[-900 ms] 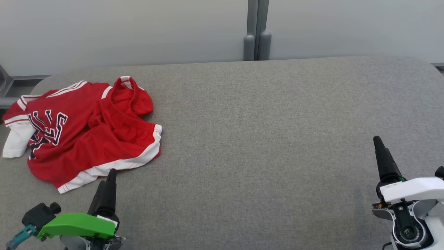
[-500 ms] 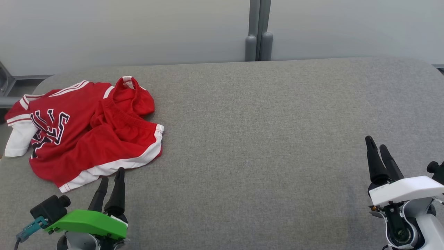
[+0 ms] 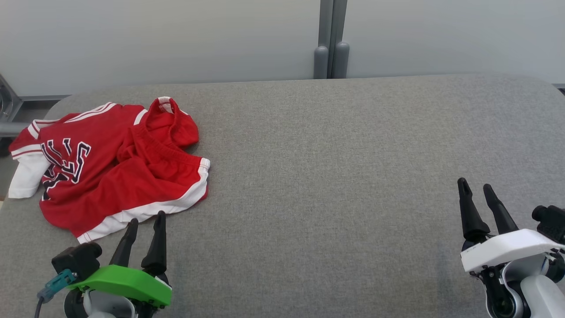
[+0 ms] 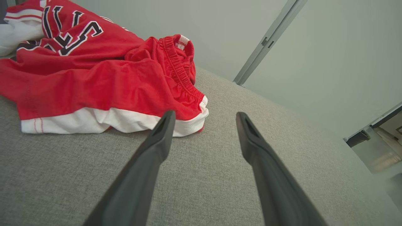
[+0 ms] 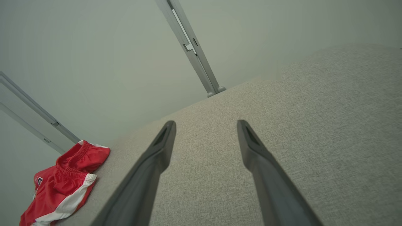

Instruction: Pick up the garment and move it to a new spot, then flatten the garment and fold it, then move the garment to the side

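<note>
The crumpled red garment (image 3: 110,163) lies at the far left of the grey bench (image 3: 331,176). The left pincer (image 3: 146,218) hovers just beside its white hem, jaws spread, likely poised to grasp it. The right pincer (image 3: 475,184), likewise spread and empty, waits well apart.

Your left gripper (image 3: 146,217) has a green cover (image 3: 119,282) and teal plug (image 3: 55,286), your right gripper (image 3: 474,183) white; fingers (image 3: 155,251) dark, tapered.

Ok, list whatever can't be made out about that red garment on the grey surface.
- Lettering on the garment: head view, its own folds hide part.
- Layers underneath: all views, crumpled top cloth covers them.
- White sleeve: left wrist view, cut by the left edge.
- Its lower part: right wrist view, cut by the bottom edge.
</note>
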Controlling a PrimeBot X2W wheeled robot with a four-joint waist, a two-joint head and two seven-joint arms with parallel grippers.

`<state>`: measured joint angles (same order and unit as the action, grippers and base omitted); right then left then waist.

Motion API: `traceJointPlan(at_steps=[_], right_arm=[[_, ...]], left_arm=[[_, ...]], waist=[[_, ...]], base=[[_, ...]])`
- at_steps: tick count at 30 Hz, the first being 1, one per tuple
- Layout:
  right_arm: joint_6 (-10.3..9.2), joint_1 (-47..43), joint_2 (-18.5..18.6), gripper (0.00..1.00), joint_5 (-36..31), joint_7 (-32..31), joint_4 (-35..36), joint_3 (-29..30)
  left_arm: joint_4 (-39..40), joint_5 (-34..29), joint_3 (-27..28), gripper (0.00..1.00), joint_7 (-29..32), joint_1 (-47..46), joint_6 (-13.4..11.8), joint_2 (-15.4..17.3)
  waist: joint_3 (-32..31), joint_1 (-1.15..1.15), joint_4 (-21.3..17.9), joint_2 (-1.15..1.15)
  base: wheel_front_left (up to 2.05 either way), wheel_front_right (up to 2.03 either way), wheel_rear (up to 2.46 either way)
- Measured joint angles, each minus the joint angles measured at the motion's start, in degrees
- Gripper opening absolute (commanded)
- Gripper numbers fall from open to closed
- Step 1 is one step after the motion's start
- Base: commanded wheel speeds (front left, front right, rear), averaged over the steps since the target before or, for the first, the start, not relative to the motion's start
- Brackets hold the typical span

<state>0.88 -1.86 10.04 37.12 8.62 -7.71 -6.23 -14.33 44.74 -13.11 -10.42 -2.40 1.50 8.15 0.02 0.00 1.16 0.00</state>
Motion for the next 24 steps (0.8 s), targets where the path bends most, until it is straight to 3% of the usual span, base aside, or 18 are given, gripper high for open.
traceJointPlan(at_steps=[24], right_arm=[[-0.98, -2.2, 0.4, 1.00, -17.8, 3.9, 1.8, -1.4]], left_arm=[[0.2, -20.8, 1.1, 1.00, -2.8, 0.0, -0.5, -1.8]], waist=[[-0.1, 0.00, 0.1, 0.00]], base=[[0.00, 0.00, 0.00]])
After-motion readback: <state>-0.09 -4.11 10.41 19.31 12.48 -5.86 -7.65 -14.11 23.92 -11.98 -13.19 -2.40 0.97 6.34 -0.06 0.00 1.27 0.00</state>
